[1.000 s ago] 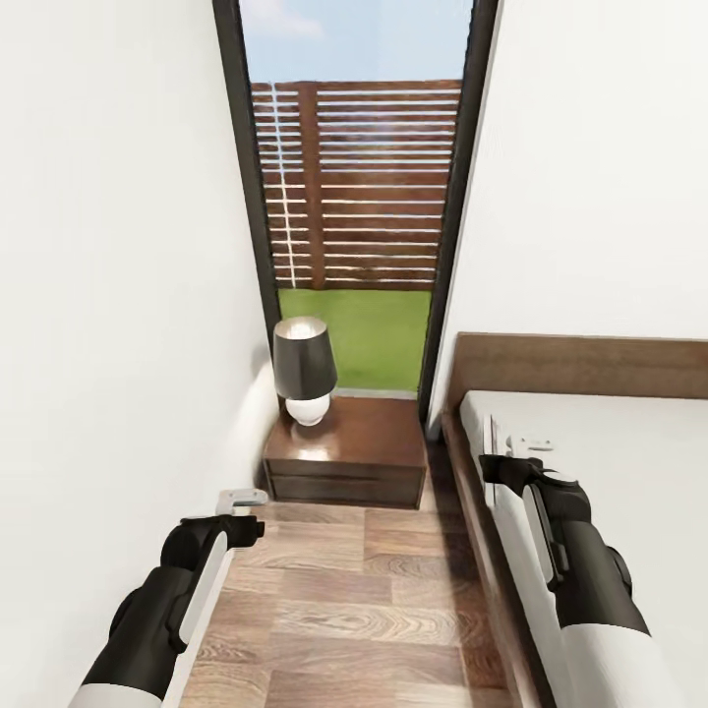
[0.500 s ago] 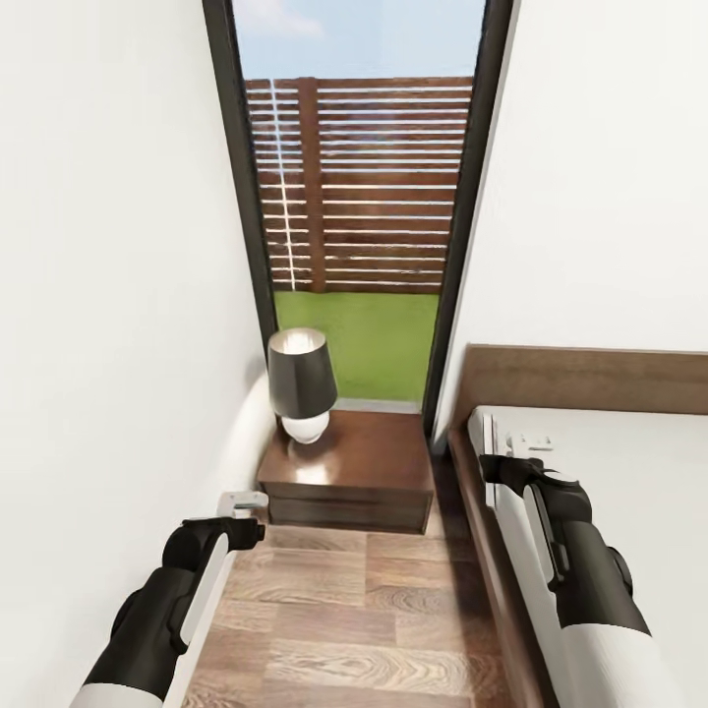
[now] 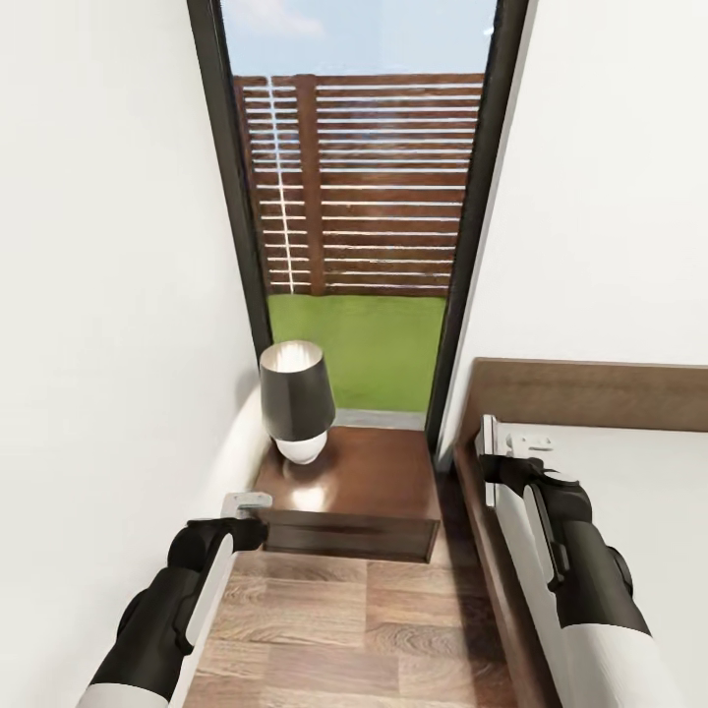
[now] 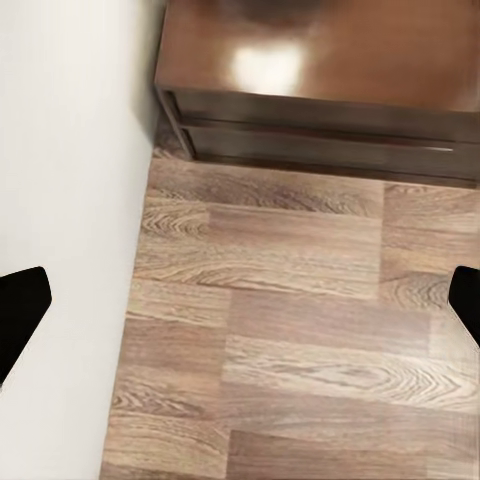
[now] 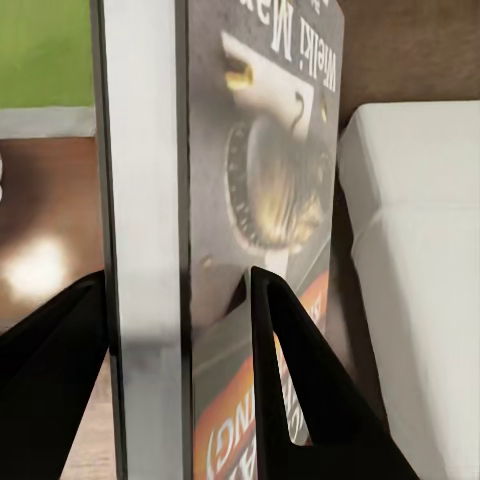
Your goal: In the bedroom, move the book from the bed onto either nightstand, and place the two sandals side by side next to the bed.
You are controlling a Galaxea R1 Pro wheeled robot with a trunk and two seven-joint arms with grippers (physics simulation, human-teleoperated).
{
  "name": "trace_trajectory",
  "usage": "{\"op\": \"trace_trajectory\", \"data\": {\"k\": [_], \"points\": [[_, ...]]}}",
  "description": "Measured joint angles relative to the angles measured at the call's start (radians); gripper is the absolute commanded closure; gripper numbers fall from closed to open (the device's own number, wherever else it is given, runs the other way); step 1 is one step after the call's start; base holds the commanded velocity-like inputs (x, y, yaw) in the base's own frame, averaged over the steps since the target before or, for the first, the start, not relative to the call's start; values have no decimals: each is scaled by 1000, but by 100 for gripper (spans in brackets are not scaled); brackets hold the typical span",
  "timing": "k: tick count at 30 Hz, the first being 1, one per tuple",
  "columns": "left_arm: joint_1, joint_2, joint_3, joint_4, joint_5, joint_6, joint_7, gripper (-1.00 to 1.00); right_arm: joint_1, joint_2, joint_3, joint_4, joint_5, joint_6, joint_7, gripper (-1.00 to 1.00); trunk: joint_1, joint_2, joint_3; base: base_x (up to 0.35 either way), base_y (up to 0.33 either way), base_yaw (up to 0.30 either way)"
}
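My right gripper (image 3: 506, 462) is shut on the book (image 3: 489, 447), holding it upright on edge above the bed's near corner. In the right wrist view the book (image 5: 260, 200) shows its white page edge and a dark cover with an orange band, clamped between both black fingers (image 5: 290, 360). The nightstand (image 3: 364, 472) stands ahead, dark brown and glossy, between the left wall and the bed (image 3: 639, 492). My left gripper (image 3: 246, 506) hangs open and empty over the wood floor, just short of the nightstand's drawer fronts (image 4: 330, 130). The sandals are out of view.
A dark-shaded lamp (image 3: 292, 398) with a white base stands on the nightstand's left rear part. The white wall (image 3: 98, 295) runs close along my left arm. A tall dark-framed window (image 3: 364, 197) shows fence and lawn behind. The floor strip (image 3: 364, 619) between wall and bed is narrow.
The camera has moved forward, so the nightstand and lamp sit nearer and lower in the picture. Both arms keep their pose and the book stays in the right gripper.
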Motion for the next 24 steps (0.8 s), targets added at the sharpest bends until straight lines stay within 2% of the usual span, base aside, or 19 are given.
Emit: {"op": "trace_trajectory", "data": {"k": [8,17,20,22,24], "points": [[0,0,0,0,-3,-2,0,-100,0,0,0,0,2,0,0,100,0,0,0,284,-116,0],[7,1,1,-4,-1,-18,0,-100,0,0,3,0,0,0,0,100,1,0,0,46,-14,0],[18,3,1,-1,0,-68,-5,-100,0,0,5,0,0,0,0,100,1,0,0,5,-1,0],[60,5,1,-8,1,-133,-12,-100,0,0,6,-3,0,-3,-1,100,1,0,0,1,0,0],[83,6,2,-11,1,-158,-15,-100,0,1,6,-6,0,-4,0,100,1,0,0,0,0,0]]}}
